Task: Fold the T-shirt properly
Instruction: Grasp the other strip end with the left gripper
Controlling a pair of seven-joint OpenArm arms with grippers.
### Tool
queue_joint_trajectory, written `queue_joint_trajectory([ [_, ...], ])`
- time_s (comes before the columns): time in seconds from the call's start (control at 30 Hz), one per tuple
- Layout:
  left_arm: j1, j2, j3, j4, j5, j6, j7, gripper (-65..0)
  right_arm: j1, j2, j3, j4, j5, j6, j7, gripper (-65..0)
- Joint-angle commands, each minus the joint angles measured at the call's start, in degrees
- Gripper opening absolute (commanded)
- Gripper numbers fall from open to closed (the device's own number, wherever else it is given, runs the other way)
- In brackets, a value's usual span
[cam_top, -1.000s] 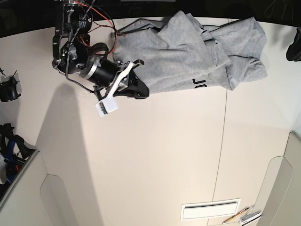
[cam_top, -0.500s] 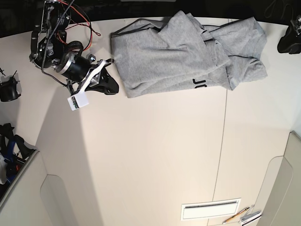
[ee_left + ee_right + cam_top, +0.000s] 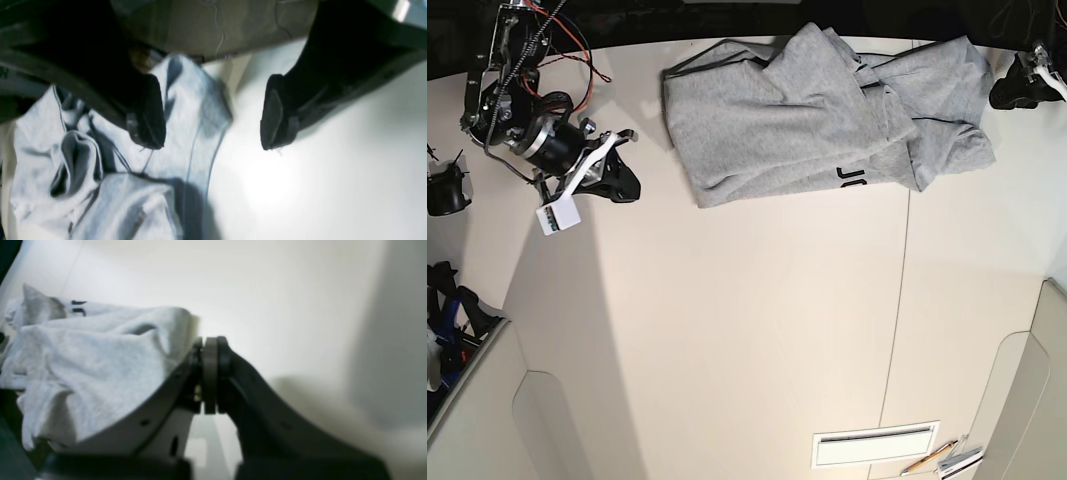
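The T-shirt lies bunched at the bench's far edge. The left pincer gapes wide over its rim; the right pincer, closed and empty, sits beside it. A careless grab could gather several layers and worsen the tangle.

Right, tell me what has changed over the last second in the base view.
The right arm's tool, shut and empty, has pulled back from the T-shirt's lower corner toward the left of the base view and now sits clear of the cloth. The left arm's tool has come in at the top right edge, next to the shirt, jaws wide open and holding nothing. The shirt lies bunched as it was.
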Motion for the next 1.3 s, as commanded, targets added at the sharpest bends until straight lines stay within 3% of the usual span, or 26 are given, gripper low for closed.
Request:
queue_joint_trajectory([
  [0.0,-0.96,-1.55,-0.52,-0.07,-0.76,-0.36,-0.87,-17.6,0.44,0.31,0.48,1.11,1.27,0.39,1.07,-65.0],
  [0.3,-3.93,-1.55,0.74,-2.84,0.52,-0.36,-0.66,-17.6,0.46,0.31,0.48,1.11,1.68,0.37,1.09,-65.0],
  [0.63,-3.93,-1.55,10.8,-2.84,0.59,-0.36,0.59,-17.6,0.46,0.31,0.48,1.11,1.68,0.39,1.03,-65.0],
  [0.87,-3.72,-1.55,10.82,-2.84,0.52,-0.36,4.48,-17.7,0.46,0.31,0.48,1.11,1.7,0.39,0.85,-65.0],
  [1.27,-2.38,-1.53,10.82,-2.82,-3.72,-0.36,1.84,-17.8,0.46,0.28,0.48,1.11,3.04,0.39,0.85,-65.0],
])
